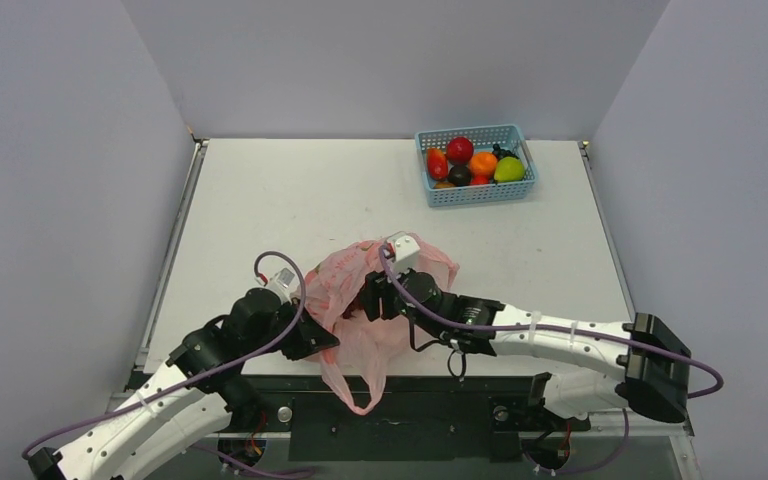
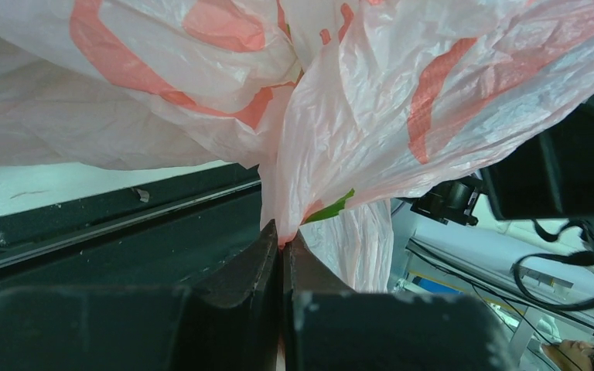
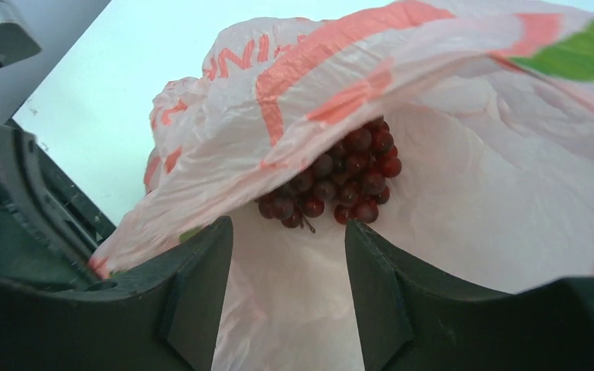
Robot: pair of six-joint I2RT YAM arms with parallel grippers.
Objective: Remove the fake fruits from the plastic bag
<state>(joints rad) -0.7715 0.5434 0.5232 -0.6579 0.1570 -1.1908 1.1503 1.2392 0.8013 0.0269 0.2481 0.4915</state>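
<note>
At the near edge of the counter [image 1: 290, 200], the left hand [image 2: 282, 236] is clamped tight, a fold of the pink plastic bag [image 2: 162, 116] pinched between its fingers and drawn taut above them. In the overhead view the left hand [image 1: 312, 337] holds the bag's [image 1: 360, 365] near-left side, and a loose tail hangs over the counter's front lip.

Just beyond, the right hand [image 1: 375, 295] reaches in from the right to the bag's raised mouth. Its own camera shows the right hand [image 3: 288, 232] with its jaws standing about half apart and nothing between them but the thin film of the bag [image 3: 472, 201] below.

The dark red grape bunch [image 3: 340, 182] lies straight ahead of those fingertips, a little right of their midline and near but not touching, tucked under an overhanging flap of plastic. The cluster's long axis slants from lower left to upper right in that view, roughly across the line of approach, so a short push forward under the flap looks like all the grasp needs. The right arm is plainly the nearer; the flap could catch a finger.

Well apart, at the far right corner, a light blue basket [image 1: 480, 195] holds a yellow-green fruit [image 1: 508, 169] among others.
</note>
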